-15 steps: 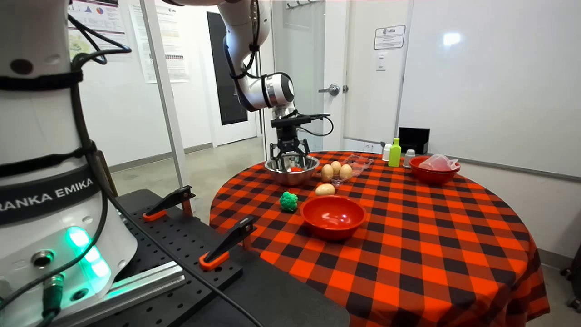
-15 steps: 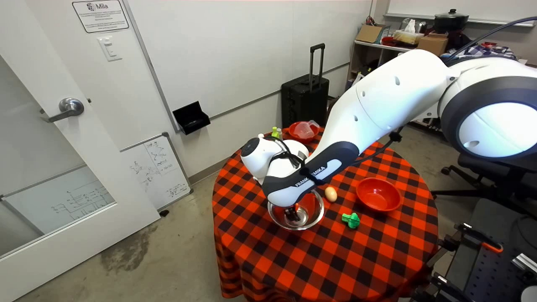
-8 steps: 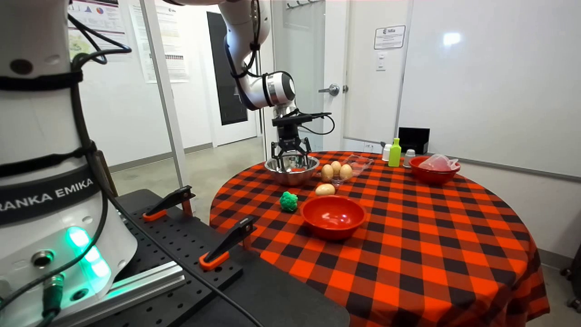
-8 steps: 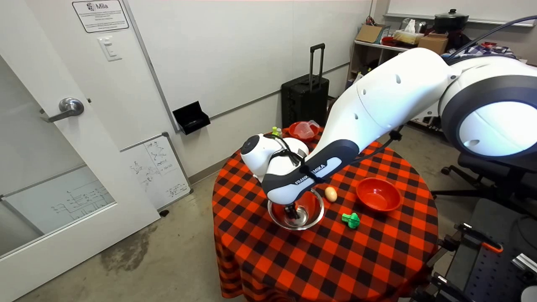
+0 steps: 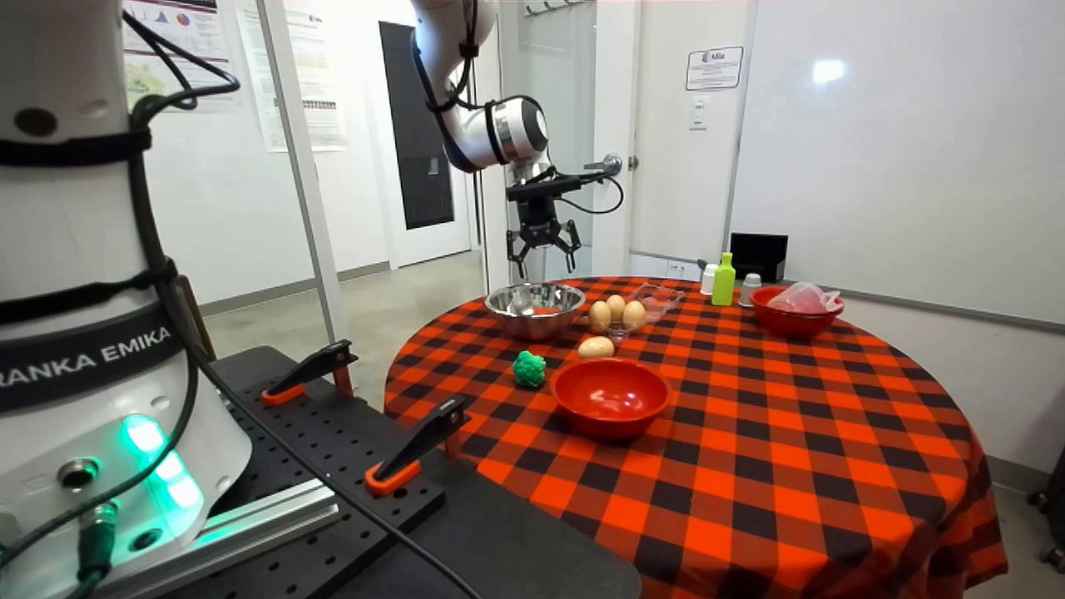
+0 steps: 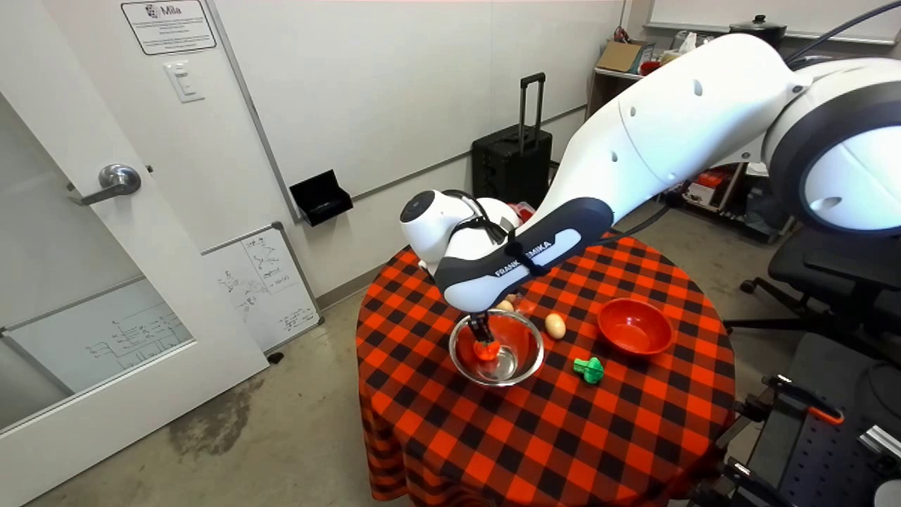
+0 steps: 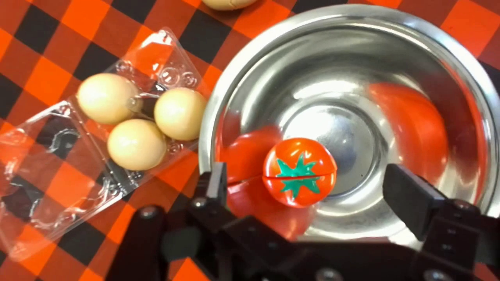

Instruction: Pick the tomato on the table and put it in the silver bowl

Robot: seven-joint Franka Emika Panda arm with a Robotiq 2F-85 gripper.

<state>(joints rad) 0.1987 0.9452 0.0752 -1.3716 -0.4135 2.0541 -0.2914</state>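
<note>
The tomato [image 7: 300, 172], red-orange with a green painted star and a seam across it, lies inside the silver bowl [image 7: 332, 54], off the bowl's centre. In an exterior view the tomato [image 6: 486, 351] shows in the silver bowl [image 6: 505, 362]; in an exterior view only its top [image 5: 545, 310] shows over the rim of the bowl [image 5: 532, 327]. My gripper [image 5: 547, 268] is open and empty, above the bowl and apart from the tomato. In the wrist view the gripper's fingers [image 7: 308, 191] stand wide apart, to either side of the tomato.
A clear plastic carton [image 7: 50, 144] with three pale eggs [image 7: 107, 99] stands close beside the bowl. A loose egg [image 5: 596, 348], a green broccoli piece [image 5: 529, 369] and a red bowl [image 5: 611, 403] are nearby. Another red bowl [image 5: 795, 323] and a green bottle [image 5: 723, 281] stand farther off.
My gripper was down inside the silver bowl with its fingers near the tomato. It has risen straight up out of the bowl, fingers still wide apart, and the tomato stays in the bowl.
</note>
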